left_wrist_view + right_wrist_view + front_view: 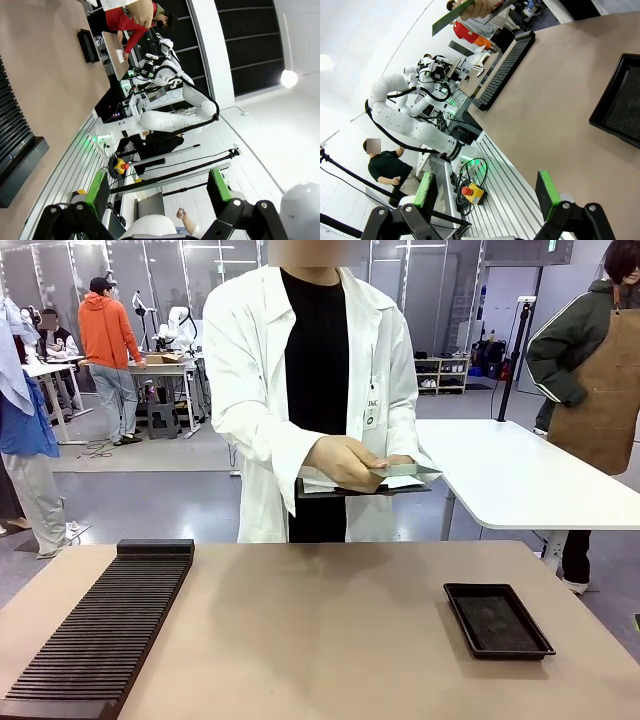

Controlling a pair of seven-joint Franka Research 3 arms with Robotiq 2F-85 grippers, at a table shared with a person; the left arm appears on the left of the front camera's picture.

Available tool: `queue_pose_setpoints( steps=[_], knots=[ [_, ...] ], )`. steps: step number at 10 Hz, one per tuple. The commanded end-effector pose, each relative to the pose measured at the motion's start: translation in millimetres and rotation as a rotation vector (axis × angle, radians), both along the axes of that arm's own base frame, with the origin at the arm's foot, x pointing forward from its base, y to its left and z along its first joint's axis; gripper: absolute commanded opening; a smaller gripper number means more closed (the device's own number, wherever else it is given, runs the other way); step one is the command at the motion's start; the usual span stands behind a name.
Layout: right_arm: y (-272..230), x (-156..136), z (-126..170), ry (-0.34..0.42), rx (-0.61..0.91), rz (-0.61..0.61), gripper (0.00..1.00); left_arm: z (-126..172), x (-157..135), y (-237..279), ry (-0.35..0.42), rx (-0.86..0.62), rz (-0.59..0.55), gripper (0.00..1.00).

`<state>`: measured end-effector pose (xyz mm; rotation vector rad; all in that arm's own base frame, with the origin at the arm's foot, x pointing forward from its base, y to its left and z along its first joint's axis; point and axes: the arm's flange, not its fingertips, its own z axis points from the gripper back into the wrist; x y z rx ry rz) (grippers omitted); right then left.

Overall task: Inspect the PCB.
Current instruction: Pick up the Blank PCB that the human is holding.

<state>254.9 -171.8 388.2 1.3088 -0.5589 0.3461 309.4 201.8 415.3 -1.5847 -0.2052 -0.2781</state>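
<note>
The person at the far side is holding the PCB point(408, 473) roughly level in one hand point(343, 461), off the table and just above a dark clipboard point(330, 489). In the right wrist view its bright green edge point(451, 19) is showing at the top. The board is probably light, thin and stiff, with a delicate face, so it likely wants pinching by a bare edge, gently, since that edge may be slippery. The left gripper point(157, 189) is waiting with its fingers wide apart, nothing between them, and the right gripper point(485, 191) likewise. A black tray point(497, 620) is lying near right and a slotted rack point(100, 630) near left.
</note>
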Motion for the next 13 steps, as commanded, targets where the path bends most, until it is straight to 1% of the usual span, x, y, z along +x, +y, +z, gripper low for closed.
queue_pose_setpoints(
  steps=[1, 2, 3, 5, 6, 9, 10, 12, 13],
  knots=[
    [0.0, 0.0, 0.0, 0.000, 0.000, 0.000, 1.00, 0.6, 3.6, 5.3, 0.004, 0.017, -0.005, 1.00],
    [16.8, 6.6, 8.4, 0.075, -0.023, 0.026, 1.00, 0.6, 3.6, 5.3, 0.004, 0.017, -0.005, 1.00],
    [31.2, 11.7, 17.4, 0.113, 0.012, 0.067, 1.00, 0.6, 3.6, 5.3, 0.004, 0.017, -0.005, 1.00],
    [51.8, 25.1, 39.7, 0.233, 0.089, 0.126, 1.00, 0.6, 3.6, 5.3, 0.004, 0.017, -0.005, 1.00],
    [64.1, 35.6, 52.6, 0.262, 0.094, 0.127, 1.00, 0.6, 3.6, 5.3, 0.004, 0.017, -0.005, 1.00],
    [99.6, 64.0, 78.8, 0.333, 0.115, 0.137, 1.00, 0.6, 3.6, 5.3, 0.004, 0.017, -0.005, 1.00],
    [110.0, 70.6, 84.9, 0.356, 0.129, 0.137, 1.00, 0.6, 3.6, 5.3, 0.004, 0.017, -0.005, 1.00],
    [131.0, 87.2, 97.2, 0.425, 0.161, 0.107, 1.00, 0.6, 3.6, 5.3, 0.004, 0.017, -0.005, 1.00],
    [141.8, 94.1, 100.6, 0.437, 0.146, 0.099, 1.00, 0.6, 3.6, 5.3, 0.004, 0.017, -0.005, 1.00]
  ],
)
